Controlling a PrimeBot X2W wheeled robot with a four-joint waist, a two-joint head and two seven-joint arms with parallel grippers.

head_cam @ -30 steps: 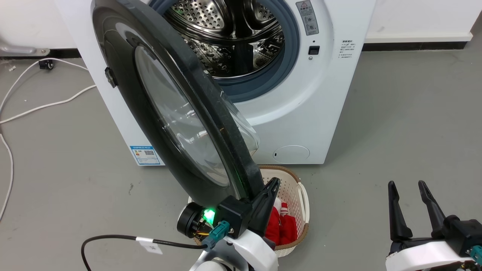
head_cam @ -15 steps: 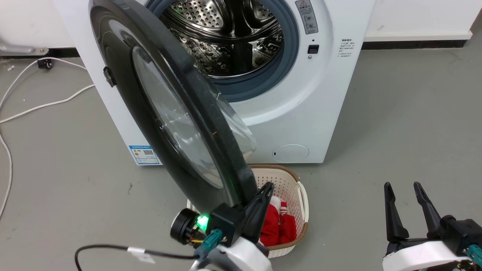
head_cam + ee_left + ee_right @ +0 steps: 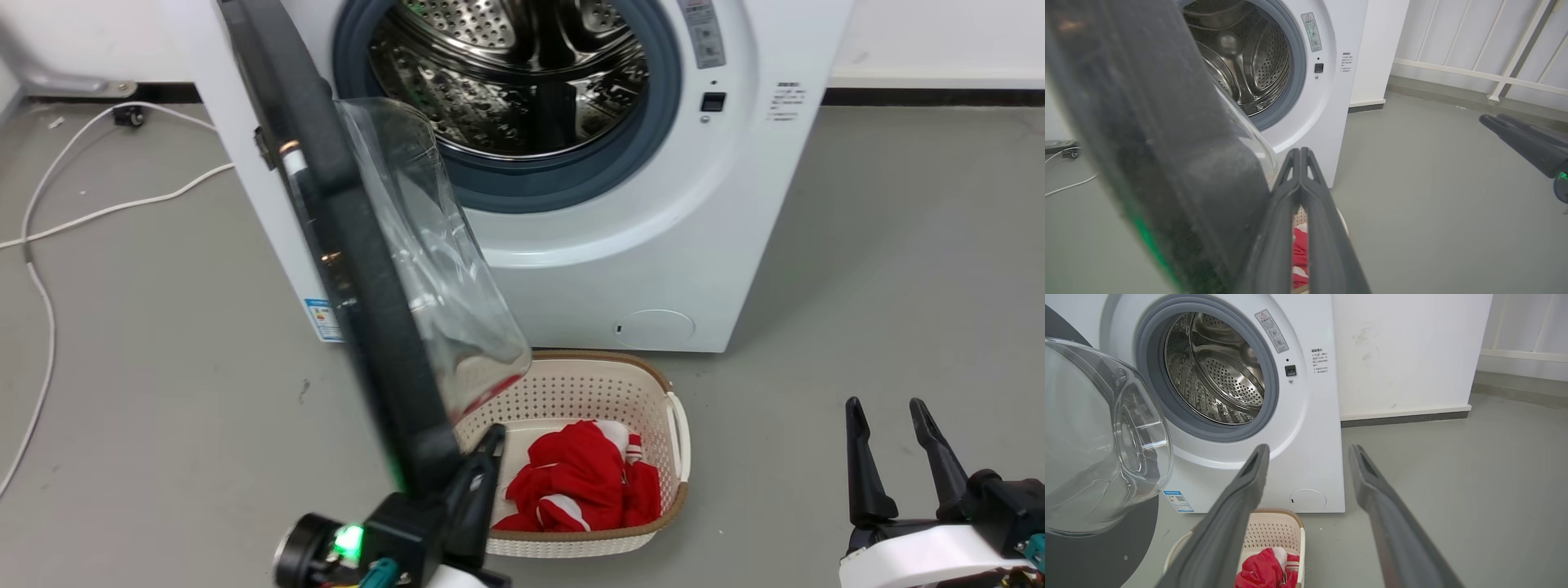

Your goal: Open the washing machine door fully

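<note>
The washing machine door [image 3: 359,269] is a big black disc seen nearly edge-on, standing out from the white machine [image 3: 653,229], its clear glass bowl [image 3: 424,261] bulging to the right. My left gripper [image 3: 492,437] is shut, with nothing between its fingers, and lies against the inner side of the door's lower rim. In the left wrist view the door rim [image 3: 1147,143] looms just left of the closed left gripper [image 3: 1300,152]. My right gripper [image 3: 886,406] hangs open over the floor at lower right, away from the door. The right wrist view shows the bowl [image 3: 1094,437] left of the right gripper [image 3: 1308,451].
A cream laundry basket [image 3: 678,433] holding a red garment [image 3: 584,482] stands on the floor below the steel drum [image 3: 522,65], just right of the door's lower edge. White cables [image 3: 49,229] trail across the grey floor at left. The small round flap [image 3: 655,328] sits low down.
The door has swung further open to the left, from slanted to nearly edge-on. My left gripper has moved down-left along with its rim. The camera has shifted slightly. The right gripper is unmoved.
</note>
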